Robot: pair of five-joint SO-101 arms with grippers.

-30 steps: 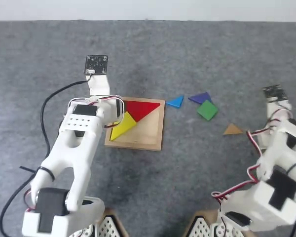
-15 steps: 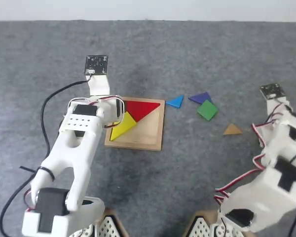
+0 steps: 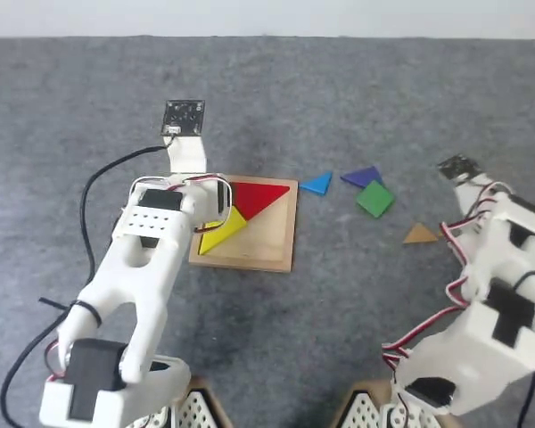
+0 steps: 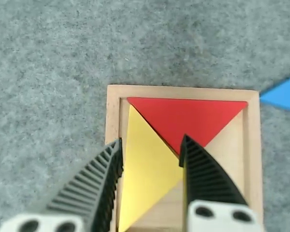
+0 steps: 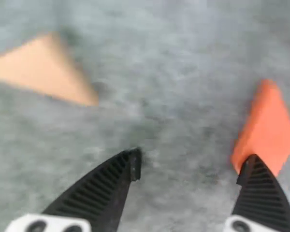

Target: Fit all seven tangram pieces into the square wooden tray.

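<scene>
Tray sits mid-mat. Red triangle and yellow triangle are seated inside, short edges touching; the rest of the floor is bare wood. Five pieces are loose on the mat: blue triangle just beside the tray corner, purple piece and green square close together, tan triangle further toward the right arm, and orange piece near it.

Left gripper is part open over the yellow triangle, holding nothing. Right gripper is spread and also empty over bare mat, one finger just beside the orange piece, with the tan triangle well off the other finger.

Handling, as a judgement: pieces look thin, rigid and light (painted wood, probably), not fragile. The smooth faces are likely slick, and the low edges give little to bite. The fuzzy mat should keep them from skating much. Best hold is across two opposite edges with fingertips down at mat level. On a triangle, pinch a side against the opposite corner. For the orange piece, take the two long parallel sides. Its exact outline is blurred here.
</scene>
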